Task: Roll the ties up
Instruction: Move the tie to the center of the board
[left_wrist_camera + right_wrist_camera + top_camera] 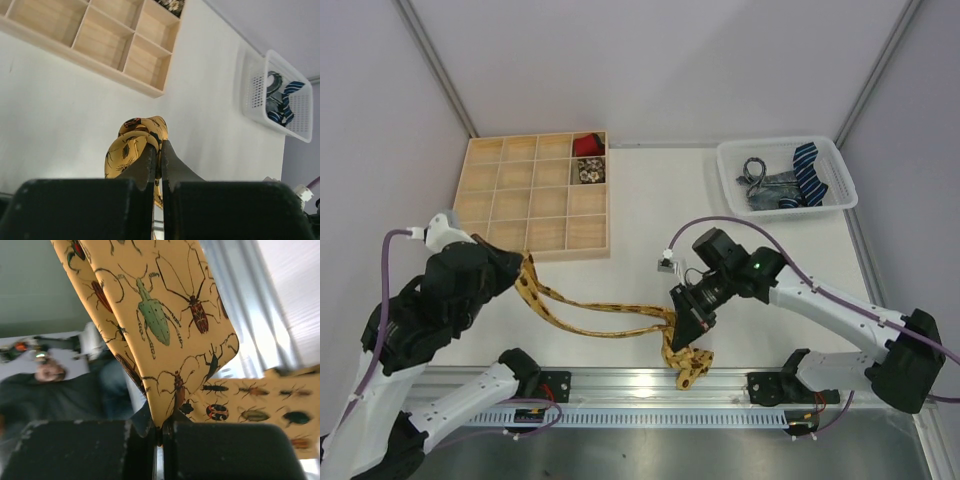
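Our left tool (159, 146) and right tool (159, 427) are both clamped tight on the mustard insect-print tie (610, 322), whose length runs sideways between them.

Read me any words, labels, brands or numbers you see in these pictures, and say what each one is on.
No text can be read anywhere.
The yellow tie carries only printed insects, no words.
The coloured patches by the arm bases are too small to read.
The tray and the basket show no markings.
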Controlling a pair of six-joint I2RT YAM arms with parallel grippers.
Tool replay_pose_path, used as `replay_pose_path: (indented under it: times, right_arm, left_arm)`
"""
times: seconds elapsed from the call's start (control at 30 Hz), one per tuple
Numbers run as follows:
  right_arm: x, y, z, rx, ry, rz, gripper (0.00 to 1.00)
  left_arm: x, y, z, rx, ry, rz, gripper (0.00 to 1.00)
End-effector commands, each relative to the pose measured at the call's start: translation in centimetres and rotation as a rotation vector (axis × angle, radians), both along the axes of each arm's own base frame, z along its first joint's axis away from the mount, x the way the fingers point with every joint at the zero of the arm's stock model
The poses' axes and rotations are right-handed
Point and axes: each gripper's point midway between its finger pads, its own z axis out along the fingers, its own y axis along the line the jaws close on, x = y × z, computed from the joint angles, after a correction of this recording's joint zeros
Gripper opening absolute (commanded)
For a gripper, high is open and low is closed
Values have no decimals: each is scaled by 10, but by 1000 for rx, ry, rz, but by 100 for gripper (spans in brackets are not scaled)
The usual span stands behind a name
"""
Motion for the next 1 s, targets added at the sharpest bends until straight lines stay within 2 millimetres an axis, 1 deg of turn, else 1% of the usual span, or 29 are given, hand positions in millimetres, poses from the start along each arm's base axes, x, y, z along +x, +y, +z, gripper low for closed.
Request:
replay_pose_path:
  times: [0.0,0.03,0.07,0.1,0.13,0.17,0.2,0.23,0.27,0.33,0.37,0.4,0.43,0.47,0.5,0.53,0.57,0.6,0.63,0.7,0.73,0.77,0.8,0.83,0.87,0.9,0.93,0.97]
  right_arm:
    - [-26,6,24,67,309,56,0]
    - [-24,8,20,49,316,49,0]
    - [-21,11,10,3,351,38,0]
    - [-19,12,8,-5,371,39,0]
    - [-17,14,3,-20,388,36,0]
    - [-11,16,-4,-41,399,18,0]
    - [-3,18,-14,-62,438,3,0]
    - [3,19,-18,-49,464,2,0]
    - [7,21,-29,-79,493,-12,0]
    - [9,24,-39,-93,509,11,0]
    - [14,26,-54,-134,536,2,0]
    - [21,29,-58,-137,503,8,0]
    - [25,31,-64,-154,513,0,0]
    - [29,32,-77,-173,551,-10,0]
    - [33,35,-81,-169,538,-7,0]
    - [36,34,-92,-203,512,-7,0]
    - [38,33,-98,-227,498,3,0]
    - [40,34,-109,-264,518,5,0]
    - [44,37,-110,-261,505,6,0]
    - [49,37,-119,-292,500,1,0]
    - [53,37,-123,-304,484,-5,0]
    - [55,37,-127,-308,495,-9,0]
    - [57,36,-130,-310,504,-14,0]
    - [57,34,-136,-330,508,-18,0]
    - [59,34,-139,-338,490,-15,0]
    - [60,32,-141,-353,485,-15,0]
    - [60,33,-141,-350,493,-16,0]
    - [61,35,-141,-347,499,-19,0]
  left_arm:
    - [-10,16,-36,35,147,118,0]
    - [-19,24,-48,20,209,190,0]
    - [-20,22,-57,23,245,203,1]
    - [-21,21,-64,9,260,213,0]
    - [-22,18,-70,-52,274,249,0]
    - [-27,17,-81,-83,298,260,1]
    - [-26,10,-85,-145,302,276,0]
    - [-25,9,-96,-139,313,277,0]
    - [-22,7,-100,-134,312,272,0]
    - [-20,9,-109,-88,332,288,0]
    - [-17,9,-117,-42,369,303,1]
    - [-22,15,-123,-17,411,349,0]
    - [-22,16,-128,8,431,356,0]
    - [-21,15,-134,4,449,380,0]
    - [-22,15,-138,-5,457,395,0]
    - [-25,16,-148,-4,479,415,0]
    - [-26,16,-152,-24,482,430,0]
    - [-25,15,-152,-72,462,454,1]
    - [-27,17,-161,-72,465,464,0]
    - [-22,17,-160,-116,407,468,0]
    - [-23,21,-165,-113,404,486,1]
    - [-24,26,-166,-114,396,514,9]
    - [-25,29,-166,-111,392,528,18]
    - [-27,32,-166,-109,390,546,42]
    - [-29,36,-166,-100,391,564,52]
    - [-27,39,-162,-94,369,569,62]
    - [-26,39,-159,-91,358,564,83]
    - [-24,40,-156,-81,350,555,97]
